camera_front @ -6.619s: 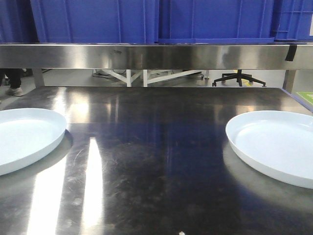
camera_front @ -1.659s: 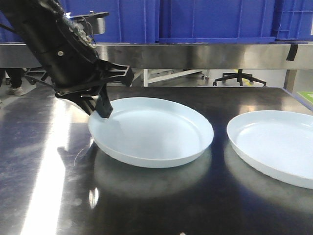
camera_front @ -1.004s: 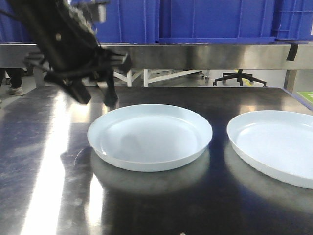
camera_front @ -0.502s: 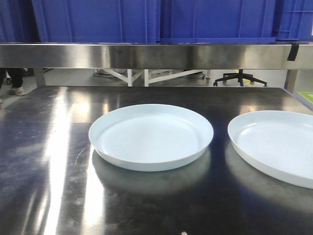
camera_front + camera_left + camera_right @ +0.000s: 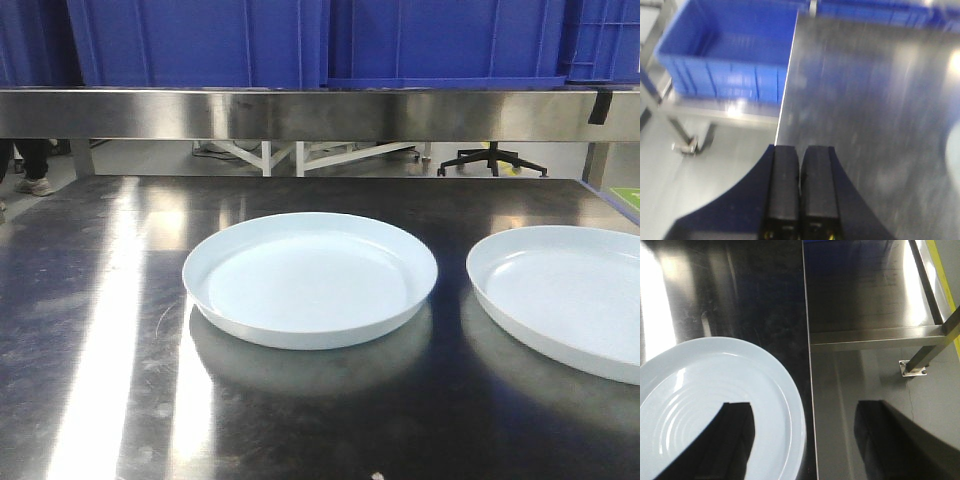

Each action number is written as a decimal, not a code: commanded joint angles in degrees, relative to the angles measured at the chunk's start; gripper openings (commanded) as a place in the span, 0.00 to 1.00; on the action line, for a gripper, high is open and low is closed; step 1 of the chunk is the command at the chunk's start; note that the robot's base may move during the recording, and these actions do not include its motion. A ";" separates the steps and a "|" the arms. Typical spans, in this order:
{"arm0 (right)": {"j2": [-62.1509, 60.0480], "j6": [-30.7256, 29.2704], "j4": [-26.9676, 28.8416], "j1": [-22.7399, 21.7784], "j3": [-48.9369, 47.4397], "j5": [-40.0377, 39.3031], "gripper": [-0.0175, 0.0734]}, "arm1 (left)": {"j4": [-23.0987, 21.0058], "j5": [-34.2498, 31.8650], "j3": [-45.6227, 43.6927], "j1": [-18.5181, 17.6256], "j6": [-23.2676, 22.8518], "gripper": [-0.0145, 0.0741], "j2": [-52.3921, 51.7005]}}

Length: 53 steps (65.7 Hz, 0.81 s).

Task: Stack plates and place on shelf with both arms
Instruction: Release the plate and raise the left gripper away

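Two are counted: centre plate [image 5: 310, 278] and right plate [image 5: 560, 295], laid apart on one steel table [image 5: 90, 330].
The left gripper [image 5: 800, 172] is pressed closed on nothing; the right gripper [image 5: 805, 412] is held spread over the right plate's edge.

The dark, glossy steel table [image 5: 90, 330] carries 2 dishes lying flat and apart: the middle plate [image 5: 310, 278] and the right plate [image 5: 565, 300], near its right edge.
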 commanded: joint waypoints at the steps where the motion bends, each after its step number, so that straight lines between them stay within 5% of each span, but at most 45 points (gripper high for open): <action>1: -0.33 -0.37 -0.22 0.15 -2.01 -3.40 0.78 | 0.32 -5.32 -0.38 0.08 -0.50 0.26 -0.86; 34: -0.33 -0.37 -0.22 0.15 -2.01 -3.40 0.76 | 0.06 -5.71 -0.25 0.08 -0.50 0.26 -0.86; 41: -0.33 -0.37 -0.22 0.15 -2.01 -2.50 0.60 | 0.06 -5.71 -0.25 0.08 -0.50 0.26 -0.86; 49: -0.33 -0.37 -0.22 0.15 -2.01 -0.45 0.23 | 0.06 -5.71 -0.25 0.08 -0.50 0.26 -0.86; 53: -0.33 -0.37 -0.22 0.15 -2.01 -0.33 0.29 | 0.06 -5.71 -0.25 0.08 -0.50 0.26 -0.86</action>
